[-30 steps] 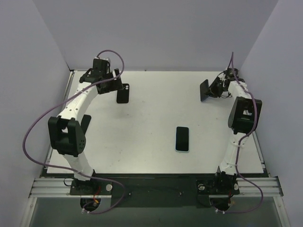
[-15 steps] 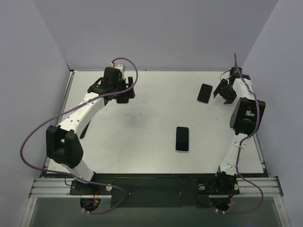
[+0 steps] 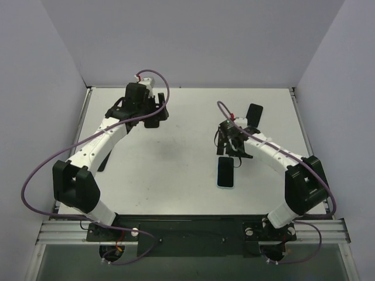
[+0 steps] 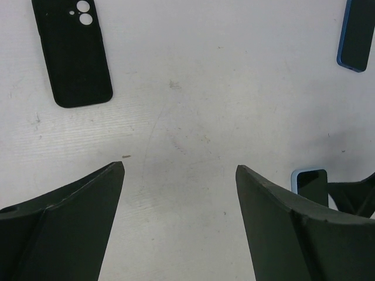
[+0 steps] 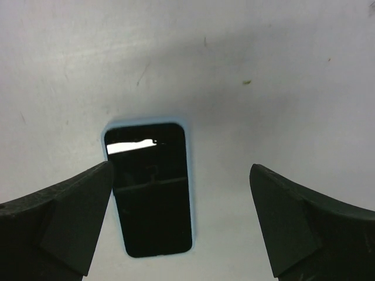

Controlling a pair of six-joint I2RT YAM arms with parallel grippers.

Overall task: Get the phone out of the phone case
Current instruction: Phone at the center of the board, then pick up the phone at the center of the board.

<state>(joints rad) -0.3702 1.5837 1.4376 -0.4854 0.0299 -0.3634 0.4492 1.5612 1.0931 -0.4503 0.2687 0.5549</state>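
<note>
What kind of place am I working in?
Likely a lab test cell: a white tabletop boxed in by plain pale-grey wall panels, with a silver aluminium mounting rail along the near edge.

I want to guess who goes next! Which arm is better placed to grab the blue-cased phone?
Right. The right gripper hangs open directly over the blue-cased phone, while the left gripper, also open, sits well away from it, near a black case.

I see a glossy, reflective screen on the phone (image 5: 149,199). The black phone case (image 4: 73,52) looks matt, the white tabletop (image 4: 234,88) faintly scuffed.
</note>
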